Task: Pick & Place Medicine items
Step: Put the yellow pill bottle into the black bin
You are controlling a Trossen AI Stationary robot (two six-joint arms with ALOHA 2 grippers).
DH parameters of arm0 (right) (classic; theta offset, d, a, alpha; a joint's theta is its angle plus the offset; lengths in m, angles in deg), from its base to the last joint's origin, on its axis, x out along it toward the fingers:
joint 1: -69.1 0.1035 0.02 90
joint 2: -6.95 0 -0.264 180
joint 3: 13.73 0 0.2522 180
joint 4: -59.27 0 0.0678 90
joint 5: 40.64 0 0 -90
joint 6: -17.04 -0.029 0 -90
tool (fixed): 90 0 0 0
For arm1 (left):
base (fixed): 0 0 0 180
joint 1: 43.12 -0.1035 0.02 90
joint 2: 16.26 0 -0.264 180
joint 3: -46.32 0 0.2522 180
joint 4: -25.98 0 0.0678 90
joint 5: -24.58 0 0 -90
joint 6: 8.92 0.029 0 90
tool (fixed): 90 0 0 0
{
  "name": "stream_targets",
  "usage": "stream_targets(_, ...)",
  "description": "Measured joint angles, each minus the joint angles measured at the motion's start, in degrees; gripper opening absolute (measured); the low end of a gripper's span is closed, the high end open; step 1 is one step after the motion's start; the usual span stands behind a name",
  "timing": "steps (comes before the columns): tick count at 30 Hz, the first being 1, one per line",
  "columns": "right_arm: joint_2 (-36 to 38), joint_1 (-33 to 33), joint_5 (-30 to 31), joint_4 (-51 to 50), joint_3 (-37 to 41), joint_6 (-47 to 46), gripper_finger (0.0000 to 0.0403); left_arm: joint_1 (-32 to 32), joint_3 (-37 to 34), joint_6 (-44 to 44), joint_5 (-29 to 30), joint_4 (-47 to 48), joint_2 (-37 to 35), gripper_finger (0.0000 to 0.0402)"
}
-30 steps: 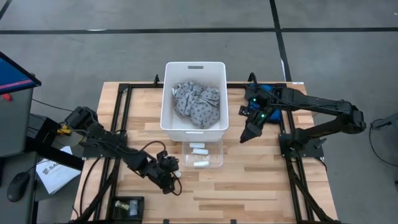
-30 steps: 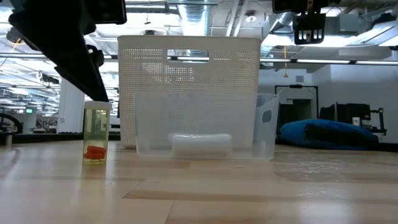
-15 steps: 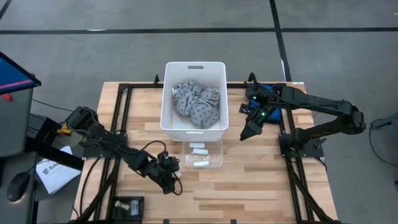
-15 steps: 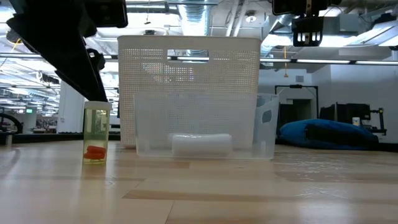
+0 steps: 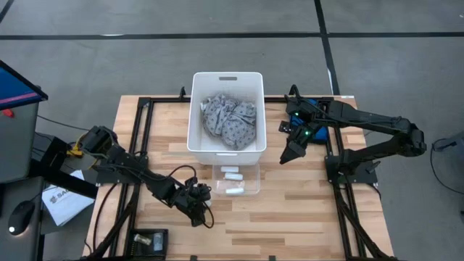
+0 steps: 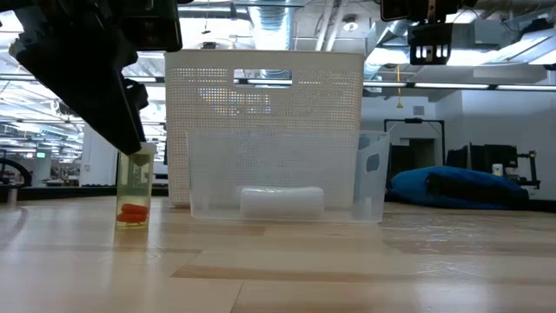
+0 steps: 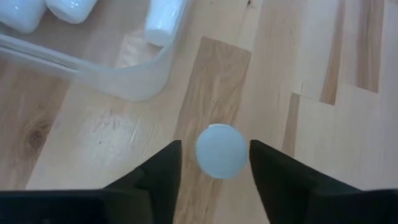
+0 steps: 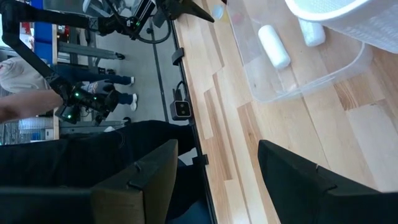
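Note:
A small clear bottle with a white cap and something orange at its bottom stands upright on the wood by the clear tray's near left corner. My left gripper is open and points down over it, one finger on either side of the cap with a thin gap on each side. Three white cylinders lie in a clear tray in front of the white bin. My right gripper hangs open above the table right of the bin.
The white bin holds a grey patterned cloth. A blue pouch lies at the far right, under the right arm. A black box sits at the near left edge. Bare wood lies right of the tray.
My left gripper has come down over the bottle, its fingers now level with the cap in the low view. The bottle stands where it was. The right arm has kept still.

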Motion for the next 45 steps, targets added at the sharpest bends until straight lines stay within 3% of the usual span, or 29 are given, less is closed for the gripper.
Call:
stream_targets(9,0.0,0.0,0.1,0.2,0.0,0.0,0.022,-0.4,0.0,-0.2,-0.1,-0.1,0.0,0.0103)
stream_targets(18,0.0,0.2,0.1,0.3,0.0,0.0,0.022,-1.4,0.1,-1.6,-0.1,0.4,-1.6,0.01)
stream_targets(24,0.0,0.2,0.1,1.1,0.0,-0.2,0.022,0.4,0.2,-4.5,-4.8,3.3,-6.6,0.0099)
stream_targets(35,0.0,0.2,0.2,5.5,0.0,-1.7,0.022,18.5,0.2,-28.6,-8.3,9.4,-18.2,0.0098)
stream_targets(45,-1.5,0.2,1.5,9.4,-0.1,-5.2,0.022,30.2,0.2,-42.6,-9.6,10.6,-17.0,0.0098)
